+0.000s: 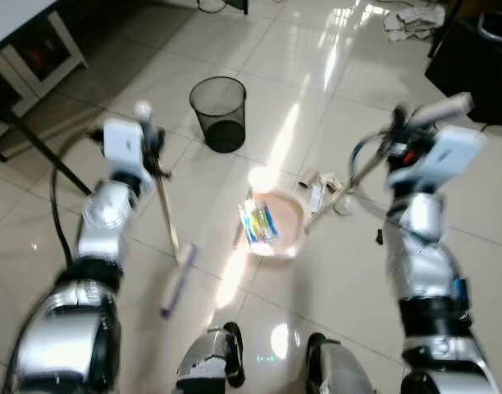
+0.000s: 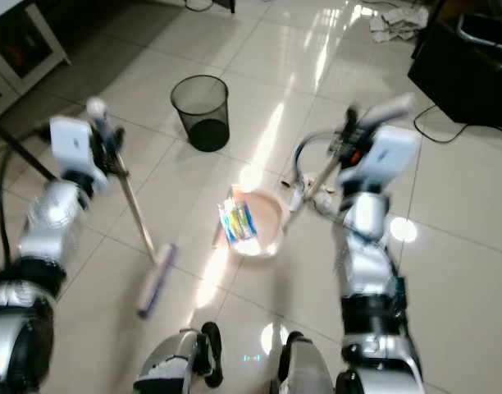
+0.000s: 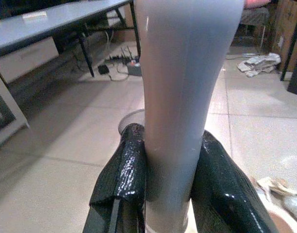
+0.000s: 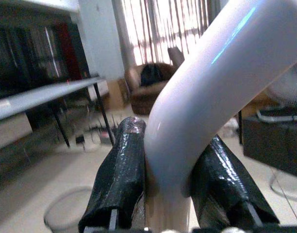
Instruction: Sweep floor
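While the left gripper (image 3: 169, 194) clamped the broom handle (image 1: 164, 205) and the right gripper (image 4: 170, 194) pinched the dustpan handle (image 2: 317, 187), the dustpan (image 1: 276, 223) sat mid-floor holding wrappers; scraps (image 1: 323, 185) lay beside it. Next, I judged, the broom head (image 1: 177, 279) should push those in.

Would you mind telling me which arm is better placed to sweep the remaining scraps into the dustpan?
The left, probably. Its end effector is shut on the broom, whose head rests on the tiles left of the dustpan. The right end effector holds the dustpan handle, beside the paper scraps.
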Controlling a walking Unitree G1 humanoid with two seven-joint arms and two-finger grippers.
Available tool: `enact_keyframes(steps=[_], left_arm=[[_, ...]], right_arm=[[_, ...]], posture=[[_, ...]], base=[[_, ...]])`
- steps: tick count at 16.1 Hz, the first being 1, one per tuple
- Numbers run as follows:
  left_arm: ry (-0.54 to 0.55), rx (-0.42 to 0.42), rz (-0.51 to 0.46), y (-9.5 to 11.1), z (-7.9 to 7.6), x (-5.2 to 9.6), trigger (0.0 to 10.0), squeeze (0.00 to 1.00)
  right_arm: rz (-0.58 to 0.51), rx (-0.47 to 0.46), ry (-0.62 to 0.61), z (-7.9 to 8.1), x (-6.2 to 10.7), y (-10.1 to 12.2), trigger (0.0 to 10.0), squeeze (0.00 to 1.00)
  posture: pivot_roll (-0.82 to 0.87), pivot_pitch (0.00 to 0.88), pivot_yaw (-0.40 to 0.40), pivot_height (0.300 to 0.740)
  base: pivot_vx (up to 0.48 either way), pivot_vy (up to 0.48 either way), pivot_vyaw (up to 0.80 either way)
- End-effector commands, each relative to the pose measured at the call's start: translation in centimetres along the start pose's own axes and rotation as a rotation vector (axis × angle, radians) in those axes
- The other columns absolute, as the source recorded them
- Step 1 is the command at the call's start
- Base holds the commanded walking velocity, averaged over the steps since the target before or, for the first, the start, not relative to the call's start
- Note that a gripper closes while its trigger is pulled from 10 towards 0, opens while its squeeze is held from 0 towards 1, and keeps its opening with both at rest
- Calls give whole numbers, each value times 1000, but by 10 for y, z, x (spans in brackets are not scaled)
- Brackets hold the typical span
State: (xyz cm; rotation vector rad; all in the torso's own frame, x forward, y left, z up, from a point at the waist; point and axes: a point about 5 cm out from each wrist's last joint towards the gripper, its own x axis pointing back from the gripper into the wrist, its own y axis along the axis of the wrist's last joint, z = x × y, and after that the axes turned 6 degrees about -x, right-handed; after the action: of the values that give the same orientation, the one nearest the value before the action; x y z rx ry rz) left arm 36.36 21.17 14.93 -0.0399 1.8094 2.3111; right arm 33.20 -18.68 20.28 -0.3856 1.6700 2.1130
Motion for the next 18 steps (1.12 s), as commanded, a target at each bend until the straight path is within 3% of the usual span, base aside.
enact_keyframes(steps=[1, 4, 8, 18], left_arm=[[11, -5, -45, 7, 0, 5, 10000, 0], [25, 19, -60, 4, -15, 27, 10000, 0], [33, 28, -31, 6, -24, 47, 10000, 0], [61, 6, 7, 8, -27, 58, 10000, 0]], right_arm=[[-50, -34, -6, 2, -9, 21, 10000, 0], [-74, -84, 5, 7, -18, 48, 10000, 0], [-116, -133, 15, 15, -29, 76, 10000, 0], [-104, -186, -5, 16, -36, 82, 10000, 0]], posture=[[8, 119, 73, 740], [3, 114, 64, 740], [3, 94, 56, 740], [12, 66, 47, 740]], base=[[0, 0, 0], [0, 0, 0], [287, 0, 0], [397, 0, 0]])
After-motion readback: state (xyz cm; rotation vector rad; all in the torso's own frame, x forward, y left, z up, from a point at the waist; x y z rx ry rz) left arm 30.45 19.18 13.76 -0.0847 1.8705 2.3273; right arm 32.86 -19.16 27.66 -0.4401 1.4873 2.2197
